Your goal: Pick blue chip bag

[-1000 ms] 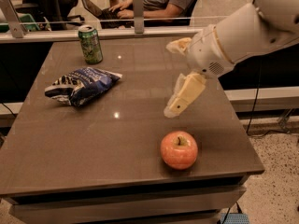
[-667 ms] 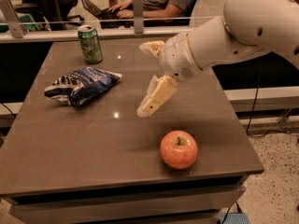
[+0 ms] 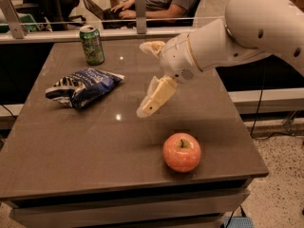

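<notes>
The blue chip bag lies crumpled on the left part of the brown table, dark blue foil with white and black markings. My gripper hangs over the middle of the table, to the right of the bag and apart from it. It is open and empty, with one cream finger pointing down-left and the other higher up behind it. The white arm reaches in from the upper right.
A green soda can stands upright at the back left, behind the bag. A red apple sits near the front right edge. A glass rail runs along the table's far side, with people seated behind it.
My gripper and arm have moved left across the table, from its right side toward the middle, nearer the chip bag. The bag, can and apple have not moved.
</notes>
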`<state>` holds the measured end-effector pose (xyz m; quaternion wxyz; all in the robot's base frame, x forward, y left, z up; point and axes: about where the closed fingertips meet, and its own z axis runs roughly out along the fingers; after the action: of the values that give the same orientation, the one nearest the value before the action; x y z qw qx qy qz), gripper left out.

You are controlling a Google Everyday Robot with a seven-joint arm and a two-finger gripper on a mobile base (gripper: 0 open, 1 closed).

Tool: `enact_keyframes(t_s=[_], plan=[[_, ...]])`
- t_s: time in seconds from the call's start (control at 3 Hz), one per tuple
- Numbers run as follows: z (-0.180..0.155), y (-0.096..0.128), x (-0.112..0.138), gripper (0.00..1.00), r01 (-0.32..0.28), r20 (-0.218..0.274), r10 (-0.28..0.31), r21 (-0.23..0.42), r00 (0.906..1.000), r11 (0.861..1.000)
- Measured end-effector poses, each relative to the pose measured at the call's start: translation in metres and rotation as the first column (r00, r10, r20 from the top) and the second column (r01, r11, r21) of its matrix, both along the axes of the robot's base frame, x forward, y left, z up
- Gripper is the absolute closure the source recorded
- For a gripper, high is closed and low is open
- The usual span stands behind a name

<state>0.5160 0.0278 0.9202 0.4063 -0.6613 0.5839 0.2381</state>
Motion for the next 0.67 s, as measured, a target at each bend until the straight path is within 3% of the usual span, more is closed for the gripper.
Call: enact_keyframes(t_s=[0.33,0.67], plan=[[-0.011,0.033,0.019,0.00,-0.067,0.043,0.066,0.039,0.9969,0.997],[-0.025,0.074,0.040,0.00,-0.132,0.098,0.127,0.047,0.9871,0.990]])
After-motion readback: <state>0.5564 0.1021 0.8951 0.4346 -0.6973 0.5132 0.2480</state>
